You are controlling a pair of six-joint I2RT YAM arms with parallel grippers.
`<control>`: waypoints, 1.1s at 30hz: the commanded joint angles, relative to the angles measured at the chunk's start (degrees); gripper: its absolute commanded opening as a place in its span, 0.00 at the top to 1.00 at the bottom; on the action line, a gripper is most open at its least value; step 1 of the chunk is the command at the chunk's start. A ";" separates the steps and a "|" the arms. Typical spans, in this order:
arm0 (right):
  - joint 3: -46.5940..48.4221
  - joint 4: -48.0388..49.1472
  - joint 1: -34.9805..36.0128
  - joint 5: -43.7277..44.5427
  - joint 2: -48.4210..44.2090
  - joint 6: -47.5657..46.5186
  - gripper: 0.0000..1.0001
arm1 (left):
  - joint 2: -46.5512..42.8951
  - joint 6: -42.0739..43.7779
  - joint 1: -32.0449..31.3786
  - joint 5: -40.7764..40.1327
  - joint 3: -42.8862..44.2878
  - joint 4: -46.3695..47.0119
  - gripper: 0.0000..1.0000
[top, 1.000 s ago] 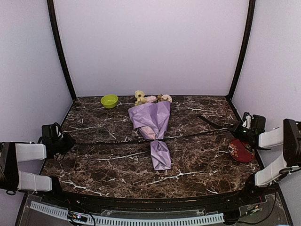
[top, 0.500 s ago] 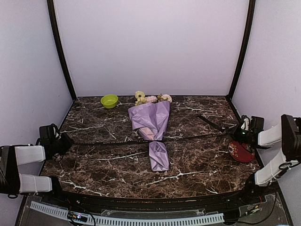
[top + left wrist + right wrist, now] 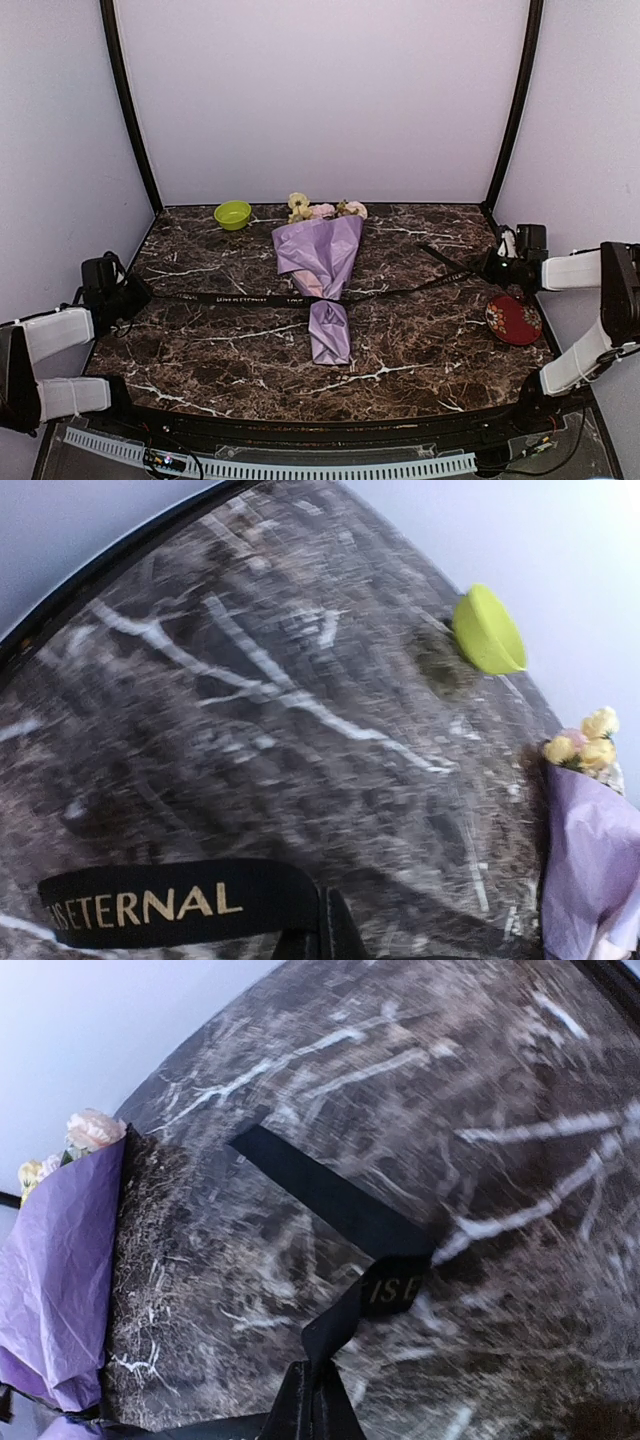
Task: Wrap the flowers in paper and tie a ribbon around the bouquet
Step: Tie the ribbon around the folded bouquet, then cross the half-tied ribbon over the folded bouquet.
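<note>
the bouquet [image 3: 322, 270] lies in the middle of the bench [image 3: 430, 345], its wide end toward the back wall. the pink and yellow flowers [image 3: 322, 210] poke out of the lilac paper [image 3: 318, 245], and the narrow tail of the cone points toward the arms. the black ribbon [image 3: 240, 299] crosses the cone at its pinched waist and stretches out to both sides, low over the marble.

the left end effector [image 3: 146, 297] sits at the left edge of the bench, well apart from the bouquet, its fingers pressed together on the ribbon's left end. in its wrist view the gold lettering on the ribbon shows just beside the fingertips. the right end effector [image 3: 488, 268] is out by the right edge, likewise far from the bouquet, pinched tight on the ribbon's other end. a loose tail of the ribbon lies flat on the bench nearby.

a green bowl [image 3: 233, 214] sits at the back left, and a red plate [image 3: 513, 319] lies near the right arm.
</note>
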 commanded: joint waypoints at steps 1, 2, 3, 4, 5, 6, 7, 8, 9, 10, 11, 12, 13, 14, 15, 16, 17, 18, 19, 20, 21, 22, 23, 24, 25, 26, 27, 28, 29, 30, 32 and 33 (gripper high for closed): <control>6.92 -7.66 10.21 11.30 -3.52 -5.26 1.00 | -5.93 4.36 -14.57 -9.57 10.66 -2.02 1.00; 7.85 -9.26 12.36 11.80 -3.64 -5.31 0.99 | -6.68 6.23 -18.95 -10.35 13.61 -2.01 1.00; 8.85 -10.92 14.56 12.04 -3.42 -5.61 0.96 | -7.26 8.09 -22.58 -10.63 16.29 -1.81 1.00; 10.06 -12.89 17.18 12.10 -2.87 -6.11 0.92 | -7.53 10.00 -25.87 -10.22 19.15 -1.28 1.00; 11.59 -14.89 18.93 11.68 -2.27 -6.89 0.88 | -7.51 12.19 -29.60 -8.91 21.66 -0.74 1.00; 12.59 -16.97 20.54 11.14 -1.52 -7.72 0.82 | -7.17 14.00 -32.46 -7.68 24.39 -0.26 1.00; 13.80 -19.40 21.88 10.96 -0.75 -8.59 0.73 | -6.64 15.92 -35.27 -6.22 26.78 0.20 1.00; 15.11 -21.92 22.90 11.12 0.01 -9.58 0.65 | -5.98 17.78 -37.77 -4.69 28.68 0.99 1.00; 16.42 -24.34 23.84 11.57 0.57 -10.76 0.60 | -5.22 19.40 -40.48 -2.93 30.62 1.81 1.00; 17.65 -26.21 24.51 12.24 0.79 -11.99 0.57 | -4.57 21.94 -43.27 -1.19 32.17 2.69 1.00; 18.57 -27.18 25.20 13.10 0.53 -13.34 0.55 | -3.65 23.91 -45.56 0.42 33.89 3.23 1.00; 19.34 -27.42 25.89 14.05 -0.16 -14.68 0.51 | -2.40 25.87 -49.18 1.31 35.80 3.23 1.00; 20.08 -27.19 26.81 15.03 -1.14 -15.95 0.45 | -1.49 28.15 -51.87 2.40 38.40 3.06 1.00; 20.60 -26.61 27.78 16.09 -2.17 -17.47 0.39 | -0.43 30.25 -54.34 3.66 40.45 2.57 1.00; 21.25 -25.98 28.96 17.03 -3.27 -19.30 0.32 | 0.57 32.11 -56.32 4.89 42.48 2.06 1.00; 21.78 -24.95 30.56 17.62 -4.27 -21.75 0.30 | 1.41 33.72 -58.21 6.16 44.28 1.43 1.00; 22.23 -23.58 32.22 16.66 -5.02 -24.76 0.29 | 2.26 35.03 -59.77 7.16 45.95 0.95 1.00; 22.57 -22.18 34.44 13.57 -5.52 -28.27 0.29 | 2.85 36.04 -60.93 7.76 47.35 0.52 1.00; 22.65 -20.27 37.25 10.11 -5.84 -32.10 0.30 | 3.53 36.57 -61.87 8.15 48.64 0.08 1.00; 22.41 -17.92 40.26 5.65 -5.94 -35.66 0.30 | 4.14 37.02 -62.43 8.87 49.83 -0.35 1.00; 22.10 -15.46 43.75 2.66 -5.62 -39.30 0.28 | 4.60 37.24 -62.80 9.74 50.61 -0.54 1.00; 21.94 -13.28 46.69 -0.47 -4.77 -42.60 0.28 | 5.00 37.33 -63.08 10.51 51.15 -0.15 1.00; 22.34 -11.67 49.29 -3.83 -2.78 -46.15 0.27 | 5.13 37.47 -63.28 11.24 51.43 0.27 1.00; 23.11 -10.57 51.11 -6.61 -1.13 -48.80 0.27 | 5.23 37.60 -63.41 12.26 51.70 0.66 1.00; 24.25 -9.82 52.14 -9.28 0.32 -50.63 0.27 | 5.20 37.89 -63.50 13.11 51.87 1.04 1.00; 25.41 -8.28 52.54 -11.72 3.11 -52.19 0.27 | 5.16 38.14 -63.58 13.61 52.11 1.12 1.00; 26.79 -7.06 52.58 -13.23 5.03 -52.58 0.27 | 5.12 38.40 -63.67 13.64 52.30 0.97 1.00; 28.28 -6.33 52.64 -13.81 6.94 -52.81 0.27 | 5.08 38.60 -63.69 13.14 52.65 0.59 1.00; 30.08 -6.14 52.62 -14.03 9.56 -52.93 0.27 | 5.12 38.81 -63.77 12.65 52.96 0.18 1.00; 33.26 -7.17 52.65 -14.27 11.68 -53.40 0.27 | 5.03 39.21 -63.78 12.59 53.13 -0.18 1.00; 38.71 -10.27 52.66 -15.19 15.70 -54.29 0.28 | 4.85 39.84 -63.81 12.24 53.05 -0.40 1.00; 40.61 -11.37 52.67 -15.84 17.42 -54.62 0.29 | 4.70 40.00 -63.85 11.92 52.83 -0.34 1.00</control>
